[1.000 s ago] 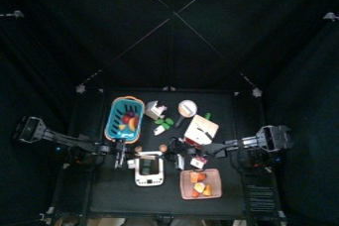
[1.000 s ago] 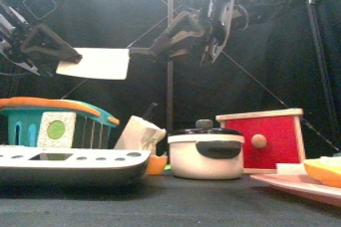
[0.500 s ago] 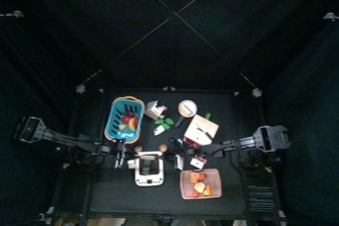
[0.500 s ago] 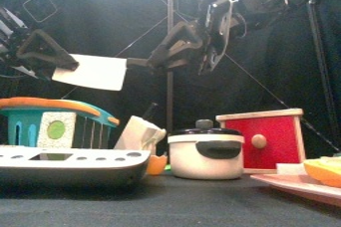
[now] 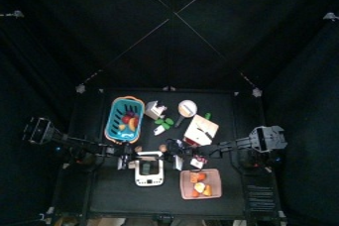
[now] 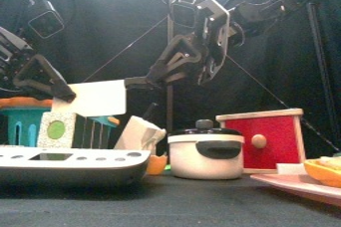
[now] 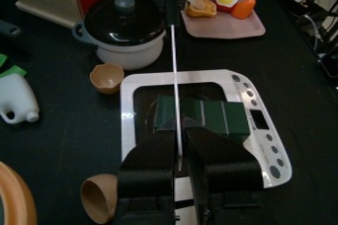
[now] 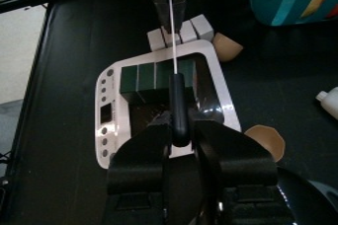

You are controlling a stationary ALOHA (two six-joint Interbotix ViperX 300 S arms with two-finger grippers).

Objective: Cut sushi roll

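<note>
No readable text, brand, number or sign found in any view. Pale end of green block seen on cooktop in front view; no readable print on it. Row of small markings (image 7: 263,135) seen along rim of white cooktop (image 7: 254,104) in left wrist view, likewise illegible. Same row noted in right wrist view on cooktop's rim, blurred, not decipherable.
</note>
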